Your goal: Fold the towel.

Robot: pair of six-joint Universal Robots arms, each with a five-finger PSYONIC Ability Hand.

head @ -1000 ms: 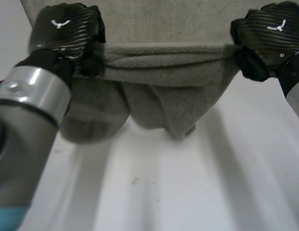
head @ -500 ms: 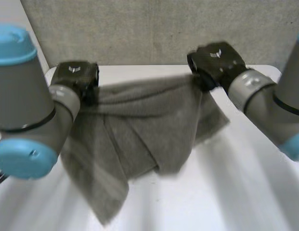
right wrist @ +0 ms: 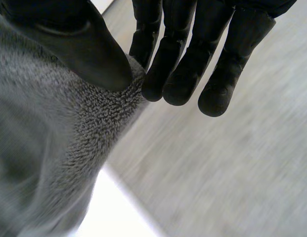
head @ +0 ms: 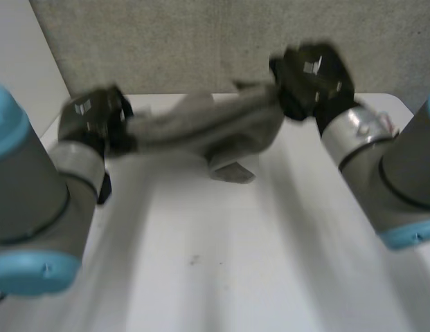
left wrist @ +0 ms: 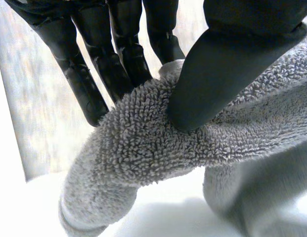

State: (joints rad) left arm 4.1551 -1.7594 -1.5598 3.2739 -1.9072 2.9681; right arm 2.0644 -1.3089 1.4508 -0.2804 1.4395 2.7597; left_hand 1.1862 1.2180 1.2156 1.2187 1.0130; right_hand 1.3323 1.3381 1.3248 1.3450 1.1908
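Note:
A grey terry towel (head: 201,128) is stretched between my two hands above the far part of the white table (head: 221,256). My left hand (head: 93,114) pinches one end of it; in the left wrist view the thumb (left wrist: 217,74) presses the towel (left wrist: 143,143) against the fingers (left wrist: 89,84). My right hand (head: 311,76) holds the other end, a little higher. In the right wrist view its thumb (right wrist: 84,47) clamps the towel's edge (right wrist: 59,133) against the fingers (right wrist: 180,59). The towel's lower part hangs down and touches the table at the far middle.
A grey textured wall (head: 221,41) stands behind the table's far edge. Both grey arms with light-blue caps (head: 34,221) reach forward at the sides of the head view. Bare white table lies in front of the towel.
Both hands have carried the towel away from the camera toward the far edge of the table. The hanging cloth has swung far and now trails low on the table.

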